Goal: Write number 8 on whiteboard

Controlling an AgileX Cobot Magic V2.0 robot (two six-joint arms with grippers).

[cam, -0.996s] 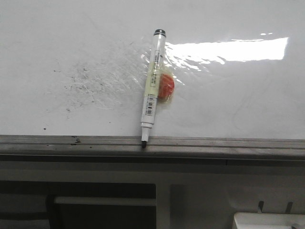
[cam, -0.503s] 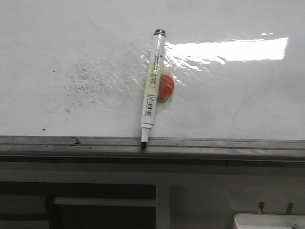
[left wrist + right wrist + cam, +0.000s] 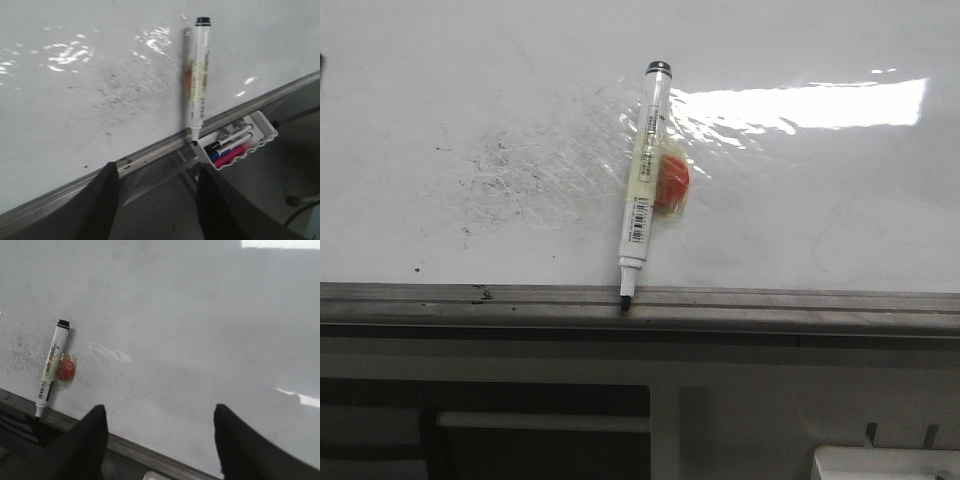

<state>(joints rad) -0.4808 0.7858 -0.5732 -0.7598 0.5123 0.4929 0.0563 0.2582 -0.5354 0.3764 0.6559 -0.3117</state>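
Note:
The whiteboard is glossy white with a grey metal rail along its near edge. A white marker with a black end cap lies on the board, its black tip resting on the rail. An orange ball is taped to its side. The number 8 is not in view; only faint thin traces show. My left gripper is open over the rail, off to one side of the marker. My right gripper is open over bare board, well away from the marker. Only a sliver of my left gripper shows in the front view.
A grey speckled smudge patch lies beside the marker. Bright glare crosses the board. A white tray with several coloured markers hangs below the rail and also appears low in the front view, where the tray sits by the lower frame.
The whole front view has shifted a few pixels to the right. A dark sliver has appeared at its upper left edge. The marker lies as before.

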